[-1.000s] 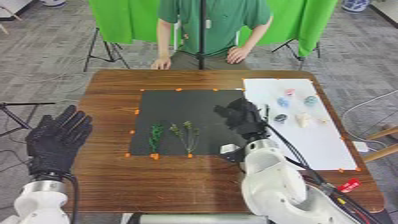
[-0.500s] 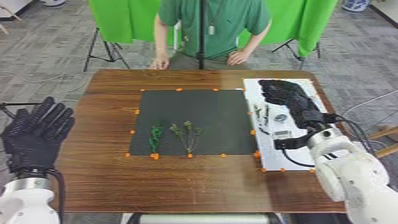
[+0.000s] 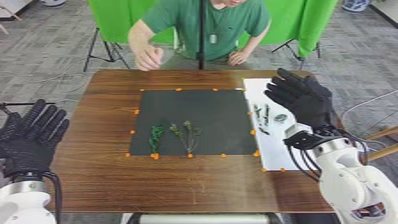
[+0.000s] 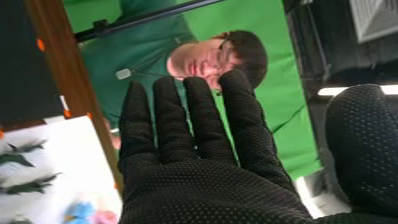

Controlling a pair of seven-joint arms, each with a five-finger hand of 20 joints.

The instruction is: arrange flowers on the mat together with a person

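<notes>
In the head view my right hand (image 3: 306, 100) is held over the white sheet (image 3: 277, 161), open and holding nothing. My left hand (image 3: 31, 142) is open at the left, beside the table. A bright green sprig (image 3: 155, 137) and a paler branching sprig (image 3: 189, 136) lie side by side on the lower part of the black mat (image 3: 195, 107). Small dark sprigs (image 3: 266, 115) and a round greyish flower (image 3: 281, 118) lie on the sheet. In the right wrist view, past my right hand (image 4: 213, 192), are leafy sprigs (image 4: 31, 186), a blue flower (image 4: 78, 211) and a pink one (image 4: 104, 217).
The brown wooden table (image 3: 178, 182) extends around the mat and in front of it. Orange markers (image 3: 155, 156) line the edges of the mat and sheet. A thin dark pole (image 3: 202, 37) stands behind the table's far edge.
My right hand has swung right from the mat's edge to over the white sheet, and its fingers now show spread and straight. My left hand has shifted left, away from the table.
</notes>
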